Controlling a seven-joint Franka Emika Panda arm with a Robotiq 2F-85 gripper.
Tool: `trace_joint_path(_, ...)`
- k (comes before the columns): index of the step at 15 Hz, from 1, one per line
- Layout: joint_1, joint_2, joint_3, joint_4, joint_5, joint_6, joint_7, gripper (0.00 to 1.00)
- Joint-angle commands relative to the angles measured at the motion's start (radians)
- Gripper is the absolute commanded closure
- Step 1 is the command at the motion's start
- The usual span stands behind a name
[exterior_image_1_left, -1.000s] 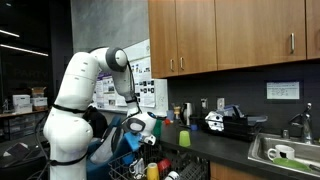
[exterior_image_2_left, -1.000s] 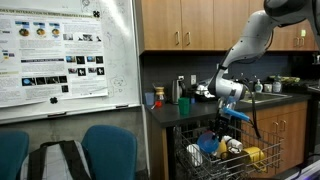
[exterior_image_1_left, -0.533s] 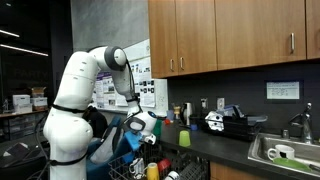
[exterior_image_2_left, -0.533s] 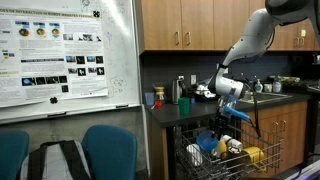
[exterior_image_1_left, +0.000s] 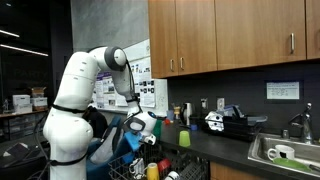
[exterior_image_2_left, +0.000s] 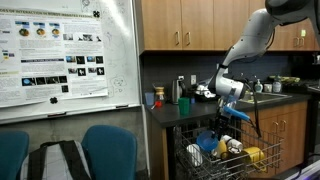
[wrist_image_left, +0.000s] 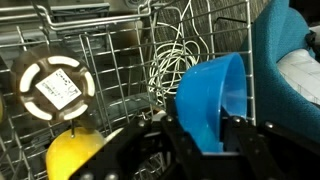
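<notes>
My gripper (wrist_image_left: 205, 135) is shut on the rim of a blue plastic bowl (wrist_image_left: 212, 92), which lies on its side between the two black fingers (wrist_image_left: 176, 135). It hangs over a wire dish rack (wrist_image_left: 110, 50). Below it in the rack sit a yellow cup (wrist_image_left: 75, 155) and a dark brown round item with a white label (wrist_image_left: 55, 85). In both exterior views the gripper (exterior_image_2_left: 232, 112) holds the blue bowl (exterior_image_1_left: 135, 126) just above the pulled-out rack (exterior_image_2_left: 225, 158), in front of the dark counter.
The rack holds several items, among them a yellow one (exterior_image_2_left: 252, 154) and a blue one (exterior_image_2_left: 197, 155). Cups (exterior_image_2_left: 158, 96) and a green cup (exterior_image_1_left: 184, 138) stand on the counter. A sink (exterior_image_1_left: 285, 152) lies further along. Teal chairs (exterior_image_2_left: 108, 150) stand beside the rack.
</notes>
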Motion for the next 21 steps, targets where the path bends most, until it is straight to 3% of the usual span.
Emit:
trace_joint_path(1, 0.029, -0.002, -0.030, 0.002, 0.004, -0.008, -0.002, 0.88)
trace_joint_path(13, 0.023, -0.119, -0.078, -0.018, 0.008, -0.082, -0.060, 0.88)
trace_joint_path(21, 0.048, -0.204, -0.107, 0.023, -0.003, -0.130, -0.029, 0.88)
